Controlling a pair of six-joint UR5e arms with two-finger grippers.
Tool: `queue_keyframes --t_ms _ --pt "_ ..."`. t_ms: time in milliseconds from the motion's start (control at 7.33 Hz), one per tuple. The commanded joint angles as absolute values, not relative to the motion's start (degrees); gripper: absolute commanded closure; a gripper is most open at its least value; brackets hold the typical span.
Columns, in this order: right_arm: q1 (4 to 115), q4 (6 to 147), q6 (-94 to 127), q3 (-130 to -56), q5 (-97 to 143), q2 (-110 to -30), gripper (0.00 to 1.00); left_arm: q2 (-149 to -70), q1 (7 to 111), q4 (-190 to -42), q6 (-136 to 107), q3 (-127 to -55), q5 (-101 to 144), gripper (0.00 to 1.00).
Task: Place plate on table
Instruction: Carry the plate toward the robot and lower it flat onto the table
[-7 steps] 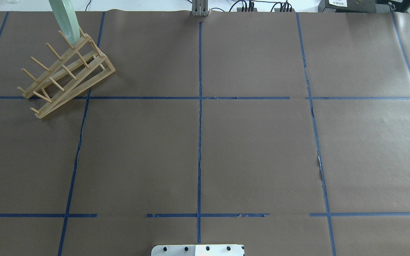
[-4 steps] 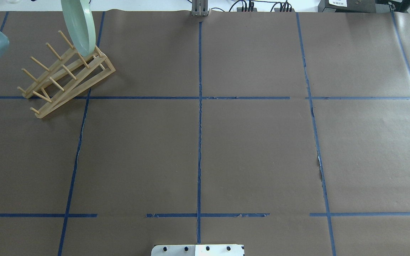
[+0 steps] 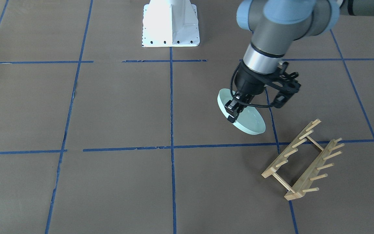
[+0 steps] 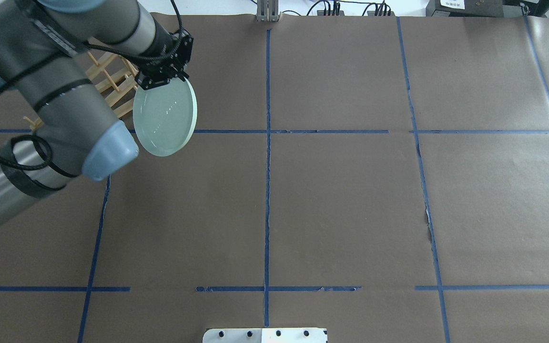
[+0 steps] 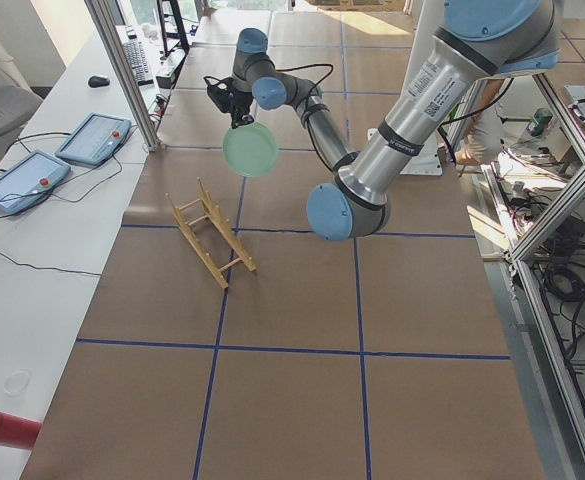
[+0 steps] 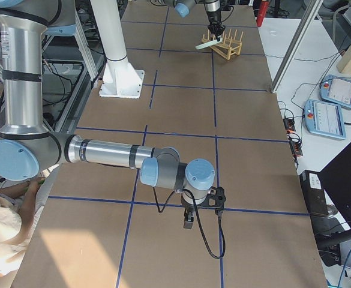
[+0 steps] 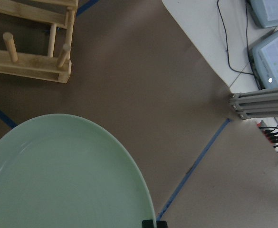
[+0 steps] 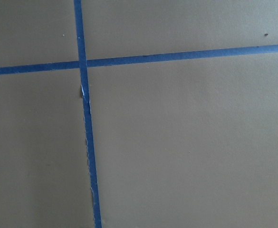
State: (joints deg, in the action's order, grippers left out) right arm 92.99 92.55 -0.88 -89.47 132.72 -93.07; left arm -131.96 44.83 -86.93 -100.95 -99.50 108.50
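The pale mint-green plate (image 4: 165,116) hangs tilted in the air above the brown paper-covered table (image 4: 341,200), just right of the wooden peg rack (image 4: 112,81). My left gripper (image 4: 160,78) is shut on the plate's far rim. The front-facing view shows the plate (image 3: 248,122) in the left gripper (image 3: 234,112), up and to the left of the rack (image 3: 304,159). The left wrist view shows the plate (image 7: 67,175) filling its lower left. My right gripper (image 6: 188,221) shows only in the exterior right view, low over the table, and I cannot tell whether it is open or shut.
The robot's white base plate (image 3: 170,26) stands at the near middle edge. An aluminium post (image 4: 268,12) and cables sit at the far edge. Two tablets (image 5: 92,138) lie on the white bench beyond it. Blue tape lines (image 8: 84,118) cross the paper.
The plate hung upright above the rack's far end; now it is off the rack, to the right and closer, tilted flatter. The left arm has swung far into the overhead view.
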Motion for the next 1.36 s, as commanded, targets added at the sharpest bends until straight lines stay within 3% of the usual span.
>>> queue_keyframes --t_ms 0,136,409,545,682,818,1091,1227 --pt "92.99 92.55 -0.88 -89.47 132.71 -93.08 0.0 -136.12 34.85 -71.95 -92.77 -95.13 100.49 1.0" --pt "92.99 92.55 -0.88 -89.47 132.71 -93.08 0.0 -138.58 32.11 -69.28 -89.42 -89.79 97.85 1.0" --pt "92.99 92.55 -0.88 -89.47 132.71 -93.08 0.0 -137.82 28.06 -69.43 -89.03 -88.33 97.38 1.0" --pt "92.99 92.55 -0.88 -89.47 132.71 -93.08 0.0 -137.81 27.86 -69.78 -88.95 -88.59 95.99 0.7" --pt "92.99 92.55 -0.88 -89.47 132.71 -93.08 0.0 -136.86 27.86 -71.35 -87.73 -89.12 96.06 0.18" --pt "92.99 92.55 -0.88 -89.47 132.71 -93.08 0.0 -135.63 27.86 -73.28 -87.37 -90.95 95.98 0.0" --pt "92.99 92.55 -0.88 -89.39 132.71 -93.08 0.0 -131.24 34.14 -73.83 -76.36 -103.56 96.85 0.0" --pt "92.99 92.55 -0.88 -89.47 132.71 -93.08 0.0 -130.0 40.11 -75.92 -69.07 -105.54 100.51 0.0"
